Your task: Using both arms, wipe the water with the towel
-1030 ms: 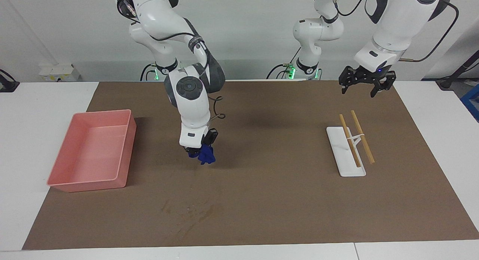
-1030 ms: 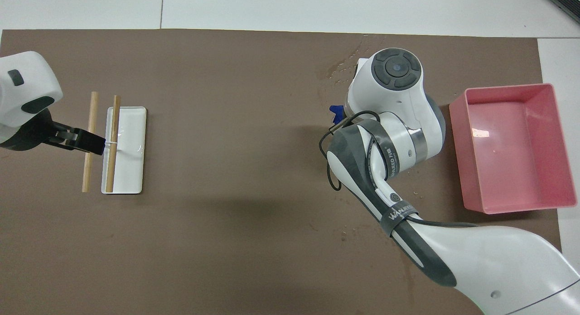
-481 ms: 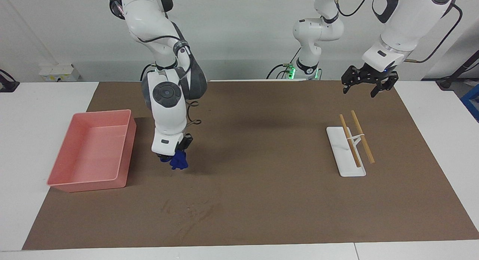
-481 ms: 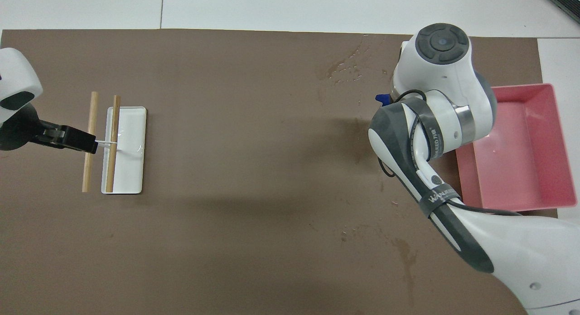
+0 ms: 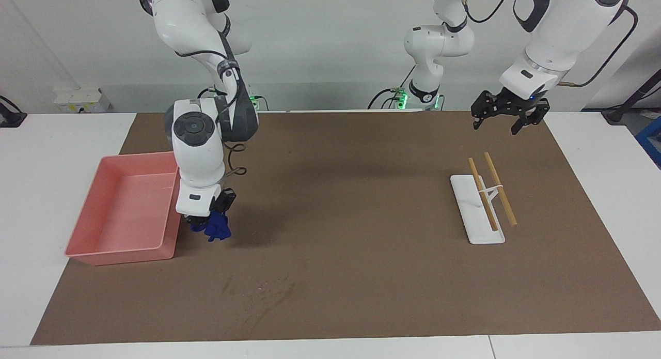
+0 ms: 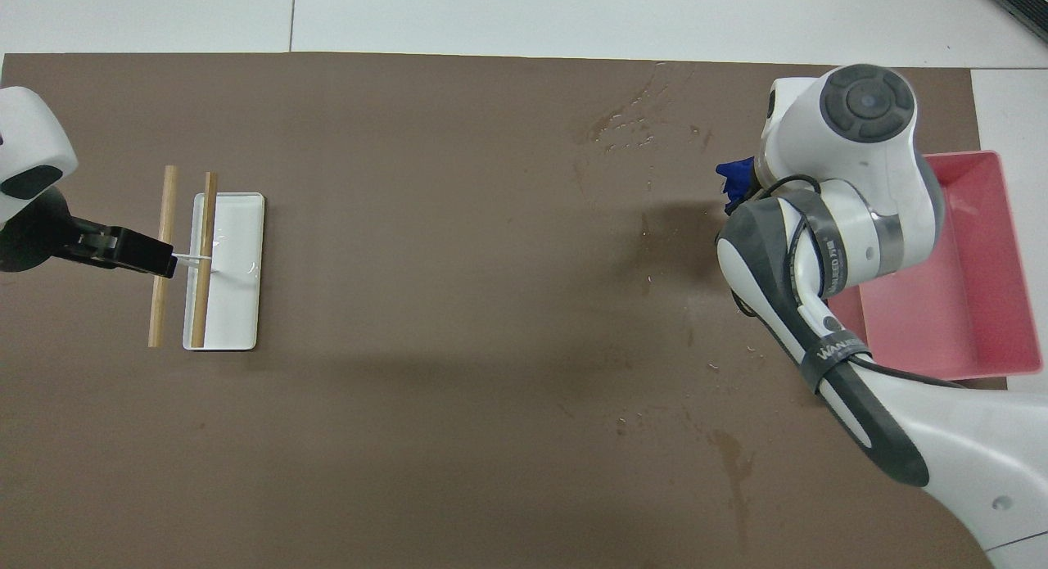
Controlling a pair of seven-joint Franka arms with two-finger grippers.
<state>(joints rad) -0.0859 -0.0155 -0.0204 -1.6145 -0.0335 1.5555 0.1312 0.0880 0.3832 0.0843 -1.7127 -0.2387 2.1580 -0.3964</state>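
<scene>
The right arm bends steeply down, its gripper (image 5: 199, 222) clenched on the towel (image 5: 216, 229), hanging just beside the pink tray (image 5: 98, 214); the left gripper (image 5: 507, 116), fingers released, waits raised well apart from that tray.

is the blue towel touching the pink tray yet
Cannot tell. In the facing view the towel, gripped by the right gripper, hangs just beside the pink tray wall; no gap or contact shows plainly.

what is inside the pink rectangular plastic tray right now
Nothing shows on the bare floor of the pink rectangular plastic tray. The right arm covers its corner nearest the blue towel, so that part stays unseen.
</scene>
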